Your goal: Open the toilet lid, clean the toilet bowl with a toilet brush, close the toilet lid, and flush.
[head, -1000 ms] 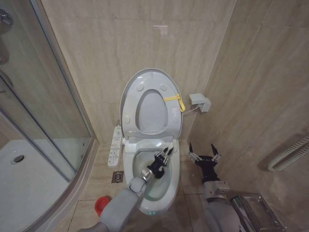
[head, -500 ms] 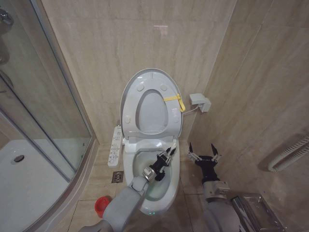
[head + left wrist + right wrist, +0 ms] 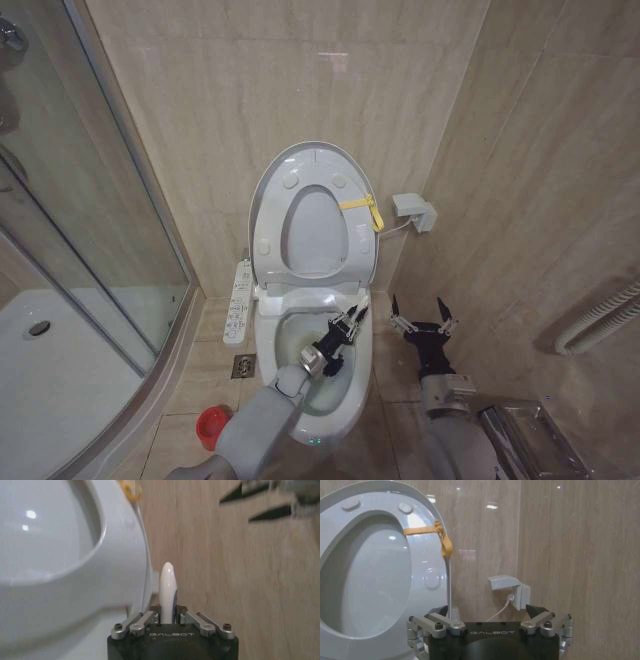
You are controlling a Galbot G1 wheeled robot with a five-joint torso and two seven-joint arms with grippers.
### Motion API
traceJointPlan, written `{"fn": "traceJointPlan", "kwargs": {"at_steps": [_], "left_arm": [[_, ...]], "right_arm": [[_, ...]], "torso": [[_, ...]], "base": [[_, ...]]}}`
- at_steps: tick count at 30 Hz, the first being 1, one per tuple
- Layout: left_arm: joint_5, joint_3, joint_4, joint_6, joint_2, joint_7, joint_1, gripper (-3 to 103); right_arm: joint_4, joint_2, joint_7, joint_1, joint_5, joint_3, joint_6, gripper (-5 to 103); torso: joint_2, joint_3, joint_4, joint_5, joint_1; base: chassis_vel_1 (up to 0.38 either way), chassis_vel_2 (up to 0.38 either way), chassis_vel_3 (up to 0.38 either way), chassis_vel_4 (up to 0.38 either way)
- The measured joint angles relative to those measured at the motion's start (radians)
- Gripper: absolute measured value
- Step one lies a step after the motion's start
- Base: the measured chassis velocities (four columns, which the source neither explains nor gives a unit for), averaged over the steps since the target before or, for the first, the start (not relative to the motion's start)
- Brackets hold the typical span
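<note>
The toilet brush (image 3: 167, 588), seen in the left wrist view as a thin white stick handle, is clamped between the closed fingers of the left gripper (image 3: 349, 322), which is held over the right side of the toilet bowl (image 3: 290, 345); the brush head itself shows in the head camera just below the gripper, but contact with the ceramic cannot be confirmed. The toilet lid (image 3: 268, 205) stands fully raised against the tiled wall, the seat ring (image 3: 355, 240) with its yellow strap (image 3: 362, 207) lifted flat against it. The right gripper (image 3: 423, 322) waits just beside the bowl on its right, fingers spread and empty. A round red brush holder (image 3: 210, 426) rests on the floor to the left of the toilet, below the long white button panel (image 3: 240, 288). Judged from this arrangement, the scrubbing step is in hand; the next move calls for sweeping the head around the bowl wall without striking the rim.
</note>
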Motion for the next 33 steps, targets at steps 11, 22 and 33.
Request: {"fn": "traceJointPlan", "kwargs": {"at_steps": [11,22,33], "left_arm": [[0.022,-0.029,0.07,0.02,-0.009,0.007,-0.01,19],[-0.033,-0.019,0.048,0.021,-0.008,-0.008,-0.008,19],[0.018,-0.064,-0.031,0.009,0.035,-0.033,0.035,19]], "right_arm": [[0.0,0.0,0.0,0.0,0.0,0.0,0.0,100],[0.0,0.0,0.0,0.0,0.0,0.0,0.0,100],[0.0,0.0,0.0,0.0,0.0,0.0,0.0,100]], "torso": [[0.0,0.0,0.0,-0.0001,0.0],[0.0,0.0,-0.0004,-0.0001,0.0],[0.0,0.0,-0.0004,-0.0001,0.0]], "base": [[0.0,0.0,0.0,0.0],[0.0,0.0,0.0,0.0],[0.0,0.0,0.0,0.0]]}}
